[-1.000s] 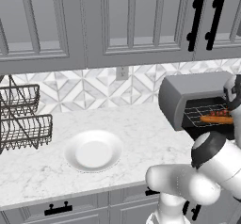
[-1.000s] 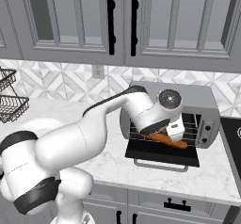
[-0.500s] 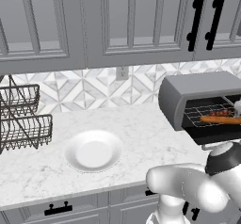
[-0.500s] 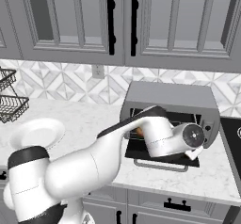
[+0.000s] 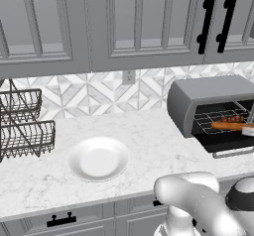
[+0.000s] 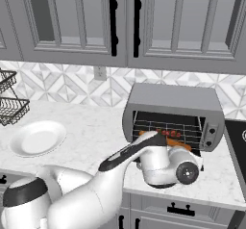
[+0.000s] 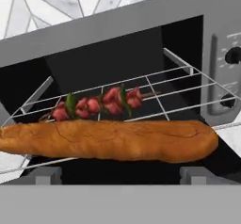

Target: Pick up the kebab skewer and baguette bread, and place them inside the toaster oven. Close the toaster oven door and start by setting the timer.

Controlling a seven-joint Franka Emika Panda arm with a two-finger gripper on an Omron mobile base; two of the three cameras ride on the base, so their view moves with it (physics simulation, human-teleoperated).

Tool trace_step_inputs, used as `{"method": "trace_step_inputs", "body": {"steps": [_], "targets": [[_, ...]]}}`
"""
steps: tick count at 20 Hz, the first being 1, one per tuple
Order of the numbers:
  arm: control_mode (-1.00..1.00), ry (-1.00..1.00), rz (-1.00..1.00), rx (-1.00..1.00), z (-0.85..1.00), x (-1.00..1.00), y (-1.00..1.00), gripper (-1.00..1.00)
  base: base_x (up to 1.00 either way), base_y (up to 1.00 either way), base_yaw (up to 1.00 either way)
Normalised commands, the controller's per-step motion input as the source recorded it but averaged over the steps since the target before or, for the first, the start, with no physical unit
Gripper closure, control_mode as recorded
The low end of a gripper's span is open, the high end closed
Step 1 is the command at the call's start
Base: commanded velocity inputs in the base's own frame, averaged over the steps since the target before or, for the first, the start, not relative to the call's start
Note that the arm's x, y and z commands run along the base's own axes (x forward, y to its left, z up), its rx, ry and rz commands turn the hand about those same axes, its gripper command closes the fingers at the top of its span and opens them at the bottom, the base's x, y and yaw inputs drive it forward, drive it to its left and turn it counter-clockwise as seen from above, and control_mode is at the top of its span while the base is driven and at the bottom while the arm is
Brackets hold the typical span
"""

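— What do we see in the toaster oven [image 5: 208,93]?
— The baguette bread [image 5: 228,126] lies across the wire rack [image 5: 208,122], with the kebab skewer [image 5: 233,118] just behind it.
— And the toaster oven door [image 5: 233,152]?
— Folded down, open. On our counter [image 5: 144,131], the white plate [image 5: 98,160] and wire baskets [image 5: 22,131] sit well to its left.

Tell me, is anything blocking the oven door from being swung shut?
Possibly the baguette: it lies along the wire rack's front edge, ahead of the kebab skewer, and may overhang toward the lowered toaster oven door.

A kitchen: grey cabinets [image 5: 129,27], marble counter [image 5: 144,136], toaster oven [image 6: 175,112], white plate [image 5: 98,159].
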Motion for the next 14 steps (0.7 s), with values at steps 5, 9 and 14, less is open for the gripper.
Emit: {"method": "trace_step_inputs", "body": {"steps": [5,9,14], "targets": [[-1.0,-0.18,0.07,-0.25,0.03,-0.32,0.0,-1.0,0.0,0.0,0.0],[-1.0,-0.04,0.02,-0.13,0.28,-0.39,0.03,-1.0,0.0,0.0,0.0],[-1.0,-0.22,0.01,-0.08,0.34,-0.2,0.09,-1.0,0.0,0.0,0.0]]}}
